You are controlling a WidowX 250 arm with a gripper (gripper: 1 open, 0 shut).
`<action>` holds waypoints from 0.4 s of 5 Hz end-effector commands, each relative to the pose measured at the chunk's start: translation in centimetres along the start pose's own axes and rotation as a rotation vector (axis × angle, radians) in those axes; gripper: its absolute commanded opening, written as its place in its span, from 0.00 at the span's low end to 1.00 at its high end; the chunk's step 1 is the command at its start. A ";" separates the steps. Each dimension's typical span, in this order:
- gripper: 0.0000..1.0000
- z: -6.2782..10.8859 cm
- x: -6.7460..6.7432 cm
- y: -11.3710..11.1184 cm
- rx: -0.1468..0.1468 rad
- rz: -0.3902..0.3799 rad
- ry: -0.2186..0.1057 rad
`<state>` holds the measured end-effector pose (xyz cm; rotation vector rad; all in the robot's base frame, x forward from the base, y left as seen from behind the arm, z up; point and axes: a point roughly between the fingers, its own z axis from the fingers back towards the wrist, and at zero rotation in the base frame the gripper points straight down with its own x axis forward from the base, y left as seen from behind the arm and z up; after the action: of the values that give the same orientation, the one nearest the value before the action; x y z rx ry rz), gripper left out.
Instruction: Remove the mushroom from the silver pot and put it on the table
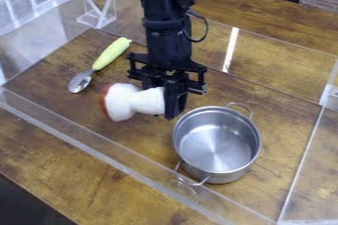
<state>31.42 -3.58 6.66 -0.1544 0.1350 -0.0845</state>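
Observation:
The mushroom point(132, 102) lies on its side on the table point(73, 165), white stem toward the gripper and reddish-brown cap pointing left. My gripper point(172, 99) points straight down over the stem end, with its black fingers loosely on either side of the stem and slightly parted. The silver pot point(211, 175) stands to the right and a little nearer the camera, upright. Its inside shows only bare steel.
A yellow-handled spoon point(106, 56) lies left of the arm, its bowl toward the camera. Clear acrylic walls point(93, 135) edge the work area at the front and sides. A clear acrylic stand is at the back left.

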 end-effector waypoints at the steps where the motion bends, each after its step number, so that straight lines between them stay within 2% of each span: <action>1: 1.00 2.0 0.9 0.6 0.019 -0.044 -0.068; 2: 1.00 1.3 1.3 2.2 0.036 -0.056 -0.060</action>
<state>32.14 -1.77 5.67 -0.1292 0.1380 -0.1422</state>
